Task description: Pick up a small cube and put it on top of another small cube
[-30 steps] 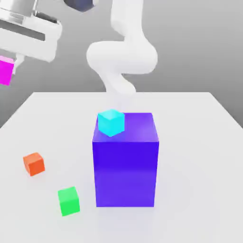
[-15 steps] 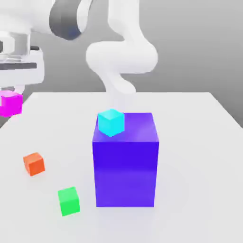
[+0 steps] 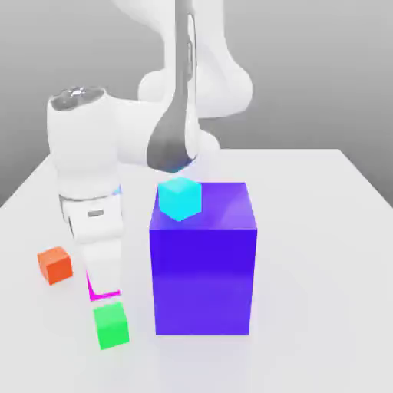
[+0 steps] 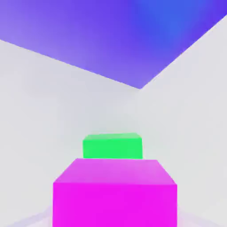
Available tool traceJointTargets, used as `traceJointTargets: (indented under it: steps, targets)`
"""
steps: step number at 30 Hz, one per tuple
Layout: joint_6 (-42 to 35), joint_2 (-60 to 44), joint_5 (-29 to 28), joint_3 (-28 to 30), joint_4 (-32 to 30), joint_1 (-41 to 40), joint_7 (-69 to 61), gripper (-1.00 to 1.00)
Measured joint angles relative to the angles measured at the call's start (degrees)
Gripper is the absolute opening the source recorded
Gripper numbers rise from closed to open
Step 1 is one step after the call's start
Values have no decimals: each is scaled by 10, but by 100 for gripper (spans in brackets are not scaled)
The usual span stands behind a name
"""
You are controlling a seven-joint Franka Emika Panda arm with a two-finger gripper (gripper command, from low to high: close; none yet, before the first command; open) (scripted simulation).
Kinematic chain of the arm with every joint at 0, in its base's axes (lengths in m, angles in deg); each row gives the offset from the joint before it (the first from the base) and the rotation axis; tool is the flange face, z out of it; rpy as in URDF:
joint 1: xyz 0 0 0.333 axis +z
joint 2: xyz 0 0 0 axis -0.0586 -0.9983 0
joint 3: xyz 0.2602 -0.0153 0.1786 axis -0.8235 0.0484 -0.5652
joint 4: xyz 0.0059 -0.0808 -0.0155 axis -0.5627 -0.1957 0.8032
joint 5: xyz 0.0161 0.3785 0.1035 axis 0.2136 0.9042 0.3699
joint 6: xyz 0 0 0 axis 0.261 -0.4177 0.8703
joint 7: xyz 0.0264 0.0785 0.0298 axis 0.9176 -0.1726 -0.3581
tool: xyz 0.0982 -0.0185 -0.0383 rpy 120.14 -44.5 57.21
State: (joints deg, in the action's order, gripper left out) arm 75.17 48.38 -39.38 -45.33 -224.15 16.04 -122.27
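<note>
My gripper (image 3: 105,284) is shut on the small magenta cube (image 3: 106,295), of which a thin sliver shows under the white finger. It hangs low over the table, just behind and slightly above the small green cube (image 3: 111,325), which rests on the table. In the hand view the magenta cube (image 4: 115,193) is very close, and the green cube (image 4: 112,146) lies right beyond it, not touching it as far as I can tell.
A big blue-violet block (image 3: 203,261) stands close on the exterior view's right of the green cube, with a cyan cube (image 3: 179,198) on its top corner. An orange cube (image 3: 54,265) sits to the left. The block (image 4: 111,35) looms in the hand view.
The gripper has swung from high at the exterior view's left edge down and rightward with the magenta cube, to just behind the green cube. Nothing else moved.
</note>
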Motion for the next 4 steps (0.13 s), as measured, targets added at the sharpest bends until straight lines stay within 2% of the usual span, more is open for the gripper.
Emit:
traceJointTargets:
  steps: [1, 4]
  targets:
    - [17, -24, 39, -22, 3, -14, -29, 100]
    - [17, -24, 39, -22, 3, -14, -29, 100]
